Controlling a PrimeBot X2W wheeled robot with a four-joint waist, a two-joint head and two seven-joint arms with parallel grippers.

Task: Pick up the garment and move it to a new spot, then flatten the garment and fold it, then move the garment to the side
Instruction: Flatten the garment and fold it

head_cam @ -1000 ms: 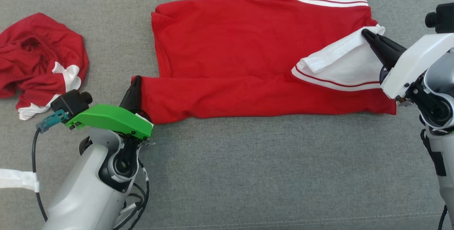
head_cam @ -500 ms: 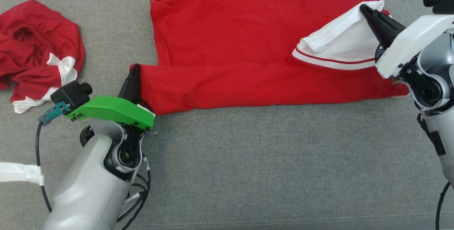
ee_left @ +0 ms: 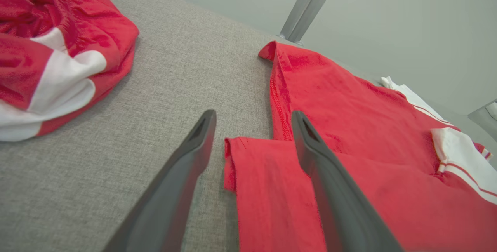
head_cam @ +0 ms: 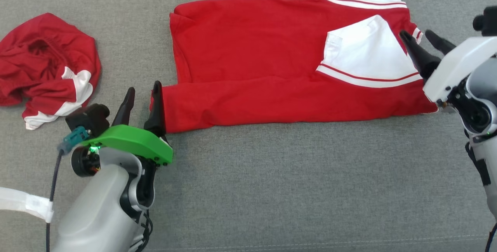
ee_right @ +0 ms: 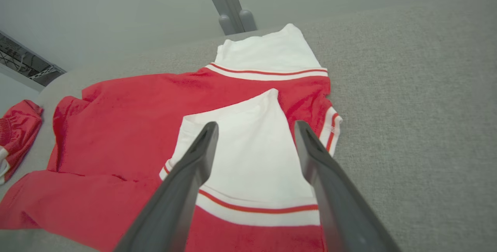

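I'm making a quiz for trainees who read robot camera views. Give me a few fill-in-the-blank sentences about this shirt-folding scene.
1. The left tool and the right tool both have their jaws ____.
2. The sleeve folded onto the red shirt is ____ in colour.
3. The crumpled garment lies on the robot's ____ side of the shirt.
4. Both garments lie on a ____ fabric surface.
Missing words: open, white, left, grey.

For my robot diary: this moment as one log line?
red shirt: near edge folded, not held | left fingers: open | right fingers: open
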